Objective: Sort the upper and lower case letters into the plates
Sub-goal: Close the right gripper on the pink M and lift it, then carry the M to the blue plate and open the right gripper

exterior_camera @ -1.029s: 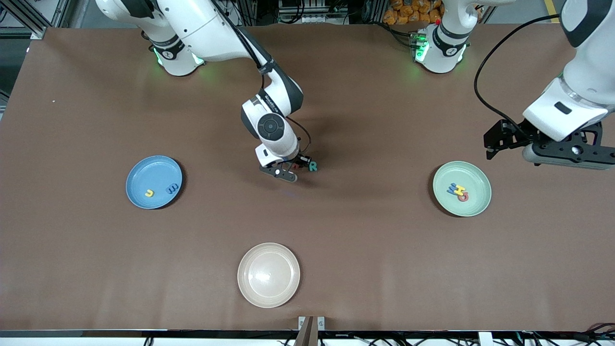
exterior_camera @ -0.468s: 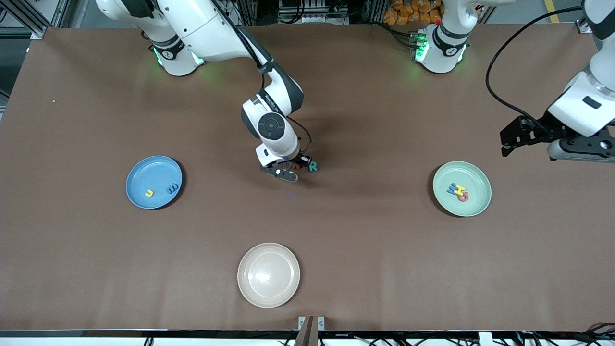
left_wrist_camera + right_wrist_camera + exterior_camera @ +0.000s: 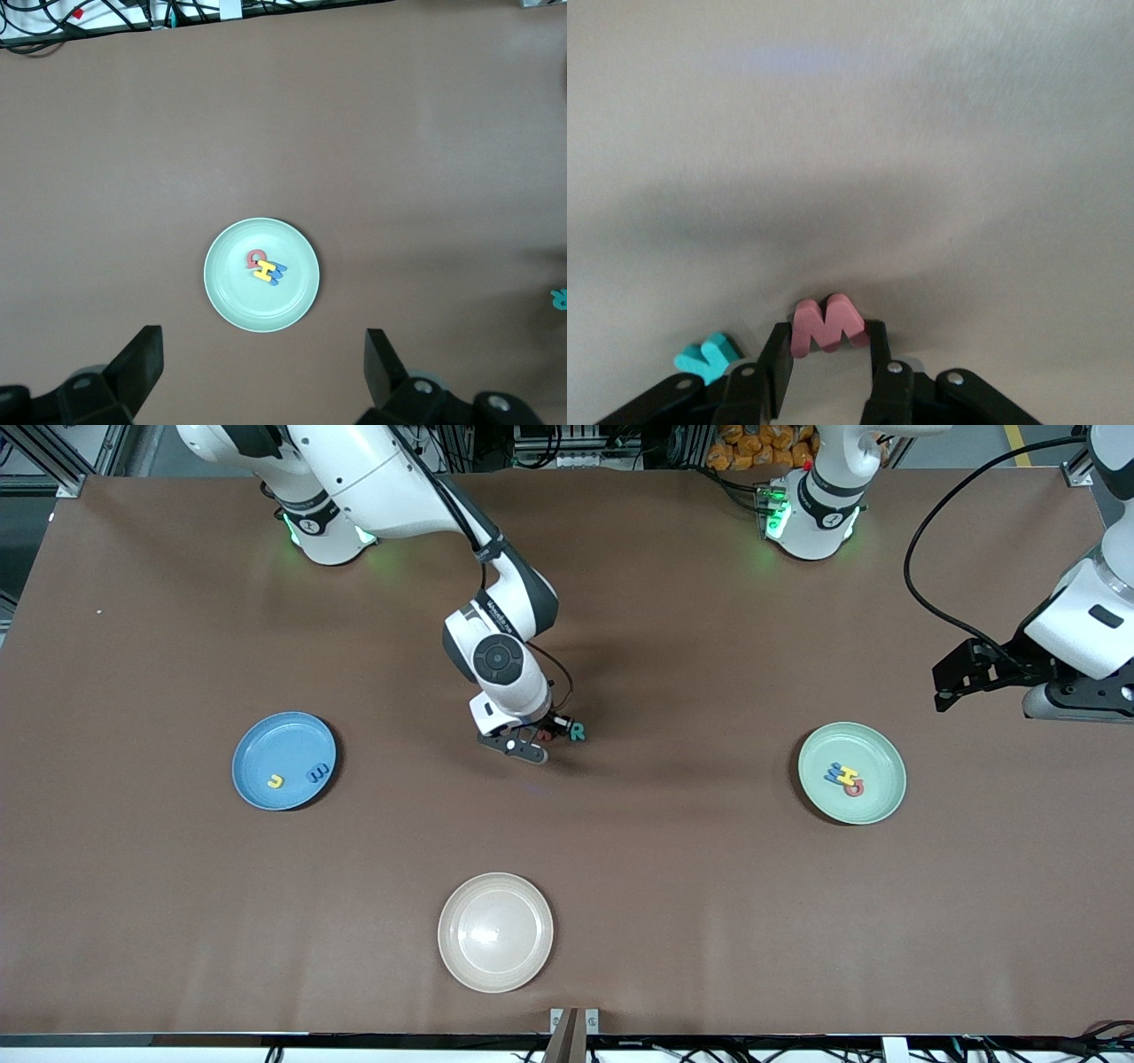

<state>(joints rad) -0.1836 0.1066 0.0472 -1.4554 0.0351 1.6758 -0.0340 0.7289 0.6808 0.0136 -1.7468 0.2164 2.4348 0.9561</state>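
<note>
Brown matting covers the table. At its centre, the right gripper has its jaws narrowed onto a red letter, pinched by its outer edges; a teal letter lies just beside, at three o'clock. Judged light, soft foam, easily squashed. The left gripper waits wide open and empty above the mint plate.

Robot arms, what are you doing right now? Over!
Right gripper shut on red letter, mid-table beside teal letter. Left gripper open, waiting above green plate. Nothing in the way.
</note>
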